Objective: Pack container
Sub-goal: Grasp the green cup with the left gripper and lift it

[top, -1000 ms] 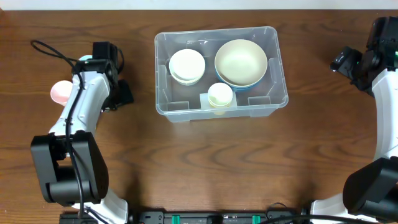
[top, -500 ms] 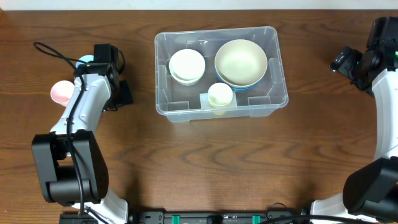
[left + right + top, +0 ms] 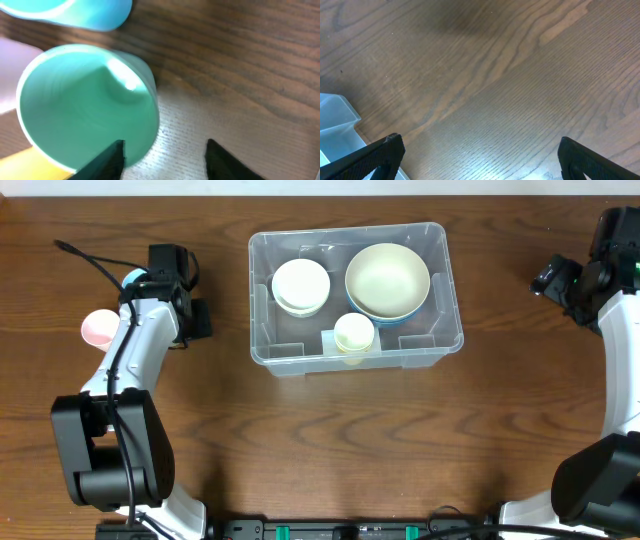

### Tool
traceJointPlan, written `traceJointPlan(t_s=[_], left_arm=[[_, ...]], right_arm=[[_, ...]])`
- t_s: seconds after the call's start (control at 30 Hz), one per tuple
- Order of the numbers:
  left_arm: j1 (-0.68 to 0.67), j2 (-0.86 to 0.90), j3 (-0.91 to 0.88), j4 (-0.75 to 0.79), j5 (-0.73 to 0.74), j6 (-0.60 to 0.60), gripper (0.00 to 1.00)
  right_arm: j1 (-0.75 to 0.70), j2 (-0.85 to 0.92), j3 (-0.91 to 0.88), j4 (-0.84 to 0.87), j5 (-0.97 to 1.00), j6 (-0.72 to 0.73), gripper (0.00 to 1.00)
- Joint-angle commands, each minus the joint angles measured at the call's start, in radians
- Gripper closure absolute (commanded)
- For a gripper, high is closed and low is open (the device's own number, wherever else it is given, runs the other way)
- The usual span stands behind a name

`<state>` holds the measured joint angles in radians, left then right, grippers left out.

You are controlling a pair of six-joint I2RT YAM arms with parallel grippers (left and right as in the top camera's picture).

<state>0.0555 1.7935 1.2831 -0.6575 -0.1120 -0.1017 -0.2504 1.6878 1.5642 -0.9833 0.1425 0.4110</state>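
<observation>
Dark wood table (image 3: 320,440) bears the container (image 3: 300,362) at its middle, three pale bowls (image 3: 387,280) inside, while my left gripper (image 3: 165,150) hangs open and empty at the teal cup (image 3: 85,115), whose wall I judge needs pinching next, my right gripper (image 3: 480,150) gapes empty over bare wood, and the cup's base is cut off.

One container (image 3: 352,358), three cream dishes (image 3: 387,278) inside, one teal cup (image 3: 85,100)

Overhead looks straight down on the table (image 3: 320,440). Left wrist view hugs a cup (image 3: 85,105) just before its fingers (image 3: 225,162); right wrist shares overhead's bin (image 3: 337,125) corner.
</observation>
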Motion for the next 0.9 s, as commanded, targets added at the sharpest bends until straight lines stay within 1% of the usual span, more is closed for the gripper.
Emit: traceJointPlan(t_s=[0.0, 0.03, 0.3, 0.53, 0.63, 0.7, 0.73, 0.77, 0.87], left_arm=[[0.000, 0.001, -0.004, 0.011, -0.002, 0.042, 0.61], [0.000, 0.001, -0.004, 0.014, -0.002, 0.042, 0.64], [0.001, 0.016, -0.006, 0.023, -0.005, 0.063, 0.64], [0.000, 0.086, -0.006, 0.023, -0.013, 0.077, 0.65], [0.001, 0.095, -0.006, 0.024, -0.025, 0.083, 0.72], [0.000, 0.095, -0.006, 0.024, -0.048, 0.083, 0.80], [0.000, 0.095, -0.006, 0.023, -0.060, 0.083, 0.88], [0.000, 0.095, -0.006, 0.019, -0.066, 0.082, 0.94], [0.000, 0.093, -0.005, 0.011, -0.065, 0.071, 0.94]], right_arm=[[-0.005, 0.000, 0.003, -0.001, 0.004, 0.015, 0.01], [-0.005, 0.000, 0.003, -0.001, 0.004, 0.015, 0.01], [-0.005, 0.000, 0.003, -0.001, 0.004, 0.014, 0.01], [-0.005, 0.000, 0.003, -0.001, 0.004, 0.015, 0.01], [-0.005, 0.000, 0.003, -0.001, 0.004, 0.014, 0.01], [-0.005, 0.000, 0.003, -0.001, 0.004, 0.014, 0.01], [-0.005, 0.000, 0.003, -0.001, 0.004, 0.015, 0.01], [-0.005, 0.000, 0.003, -0.001, 0.004, 0.015, 0.01], [-0.005, 0.000, 0.003, -0.001, 0.004, 0.015, 0.01]])
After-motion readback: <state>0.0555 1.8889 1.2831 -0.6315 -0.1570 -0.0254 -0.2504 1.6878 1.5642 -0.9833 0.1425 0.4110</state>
